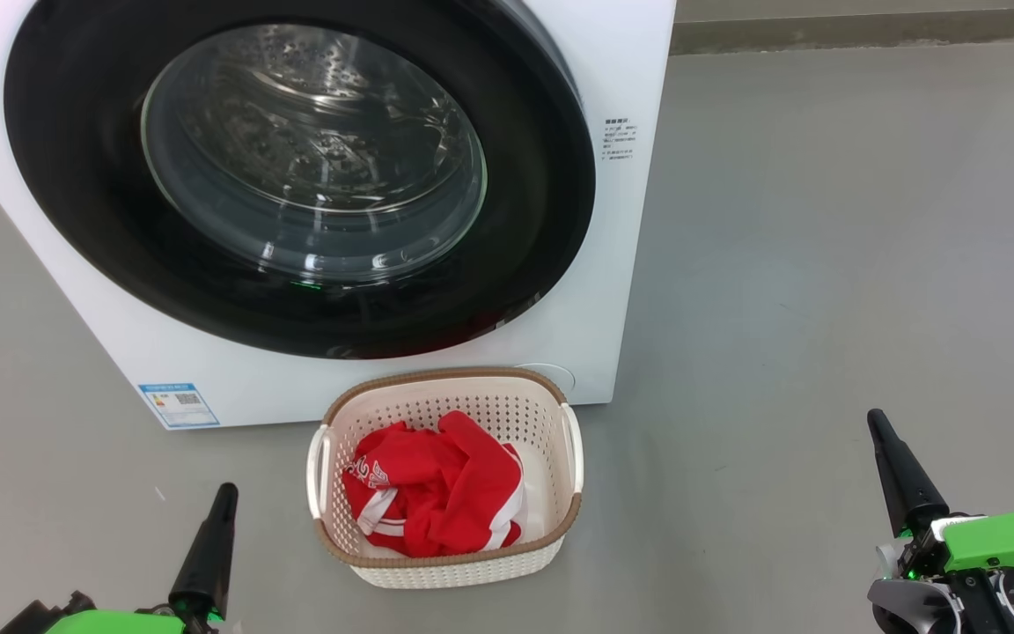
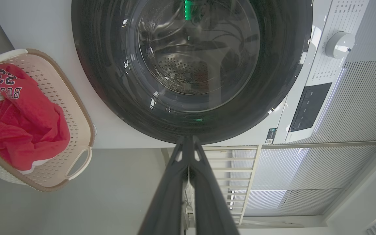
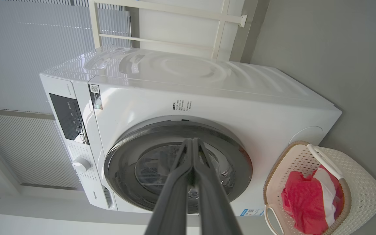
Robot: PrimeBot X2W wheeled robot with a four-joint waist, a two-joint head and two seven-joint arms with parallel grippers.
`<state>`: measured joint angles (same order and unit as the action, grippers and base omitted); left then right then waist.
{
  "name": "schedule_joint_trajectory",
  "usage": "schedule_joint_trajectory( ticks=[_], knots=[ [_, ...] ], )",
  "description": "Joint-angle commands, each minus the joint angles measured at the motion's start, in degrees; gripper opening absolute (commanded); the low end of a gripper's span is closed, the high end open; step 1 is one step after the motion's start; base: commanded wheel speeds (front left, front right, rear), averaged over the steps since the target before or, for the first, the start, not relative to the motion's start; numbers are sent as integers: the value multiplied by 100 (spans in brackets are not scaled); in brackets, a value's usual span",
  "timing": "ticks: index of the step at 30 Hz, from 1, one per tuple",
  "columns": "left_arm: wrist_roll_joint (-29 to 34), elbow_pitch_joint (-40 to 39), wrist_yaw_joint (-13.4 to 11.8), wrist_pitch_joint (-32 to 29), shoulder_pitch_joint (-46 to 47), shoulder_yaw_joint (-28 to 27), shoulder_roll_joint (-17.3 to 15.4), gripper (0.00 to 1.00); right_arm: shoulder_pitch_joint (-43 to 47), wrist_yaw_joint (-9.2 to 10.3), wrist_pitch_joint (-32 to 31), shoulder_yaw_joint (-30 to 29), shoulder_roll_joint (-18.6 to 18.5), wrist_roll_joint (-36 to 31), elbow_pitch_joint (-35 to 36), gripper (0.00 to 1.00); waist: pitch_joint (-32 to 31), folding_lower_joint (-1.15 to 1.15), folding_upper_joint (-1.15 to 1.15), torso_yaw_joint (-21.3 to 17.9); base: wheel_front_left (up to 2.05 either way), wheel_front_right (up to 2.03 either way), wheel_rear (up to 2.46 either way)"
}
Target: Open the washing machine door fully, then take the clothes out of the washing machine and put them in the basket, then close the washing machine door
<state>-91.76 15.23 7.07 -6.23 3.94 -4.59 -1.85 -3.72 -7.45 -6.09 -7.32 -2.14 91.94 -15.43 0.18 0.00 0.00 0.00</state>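
One washing machine [image 1: 613,264], one round door [image 1: 76,176], one control dial [image 2: 339,44], one blue label sticker [image 1: 178,404], one basket [image 1: 445,572], two basket handles [image 1: 570,445], one red garment [image 1: 445,493], one left gripper [image 1: 227,489], one right gripper [image 1: 874,416], two dark fingers [image 2: 171,195] on each.

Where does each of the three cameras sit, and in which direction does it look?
Head view: on the head, facing forward and down at the washing machine door and the basket holding the clothes; left gripper lower left, right gripper lower right.
Left wrist view: on the left wrist, facing the door along the shut left gripper.
Right wrist view: on the right wrist, facing the whole washing machine along the shut right gripper.
All three share the door, basket and clothes.
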Motion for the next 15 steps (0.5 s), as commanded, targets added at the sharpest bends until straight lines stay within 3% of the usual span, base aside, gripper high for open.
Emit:
schedule_joint_trajectory(
  ticks=[1,15],
  knots=[
    [-39,-117,42,-26,225,-194,-103,0,-245,-3,-31,91,-86,31,141,0,0,0,0,0,0,0,0],
    [-40,-118,42,-26,225,-194,-103,0,-245,-3,-34,87,-83,28,141,0,0,0,0,0,0,0,0]
  ],
)
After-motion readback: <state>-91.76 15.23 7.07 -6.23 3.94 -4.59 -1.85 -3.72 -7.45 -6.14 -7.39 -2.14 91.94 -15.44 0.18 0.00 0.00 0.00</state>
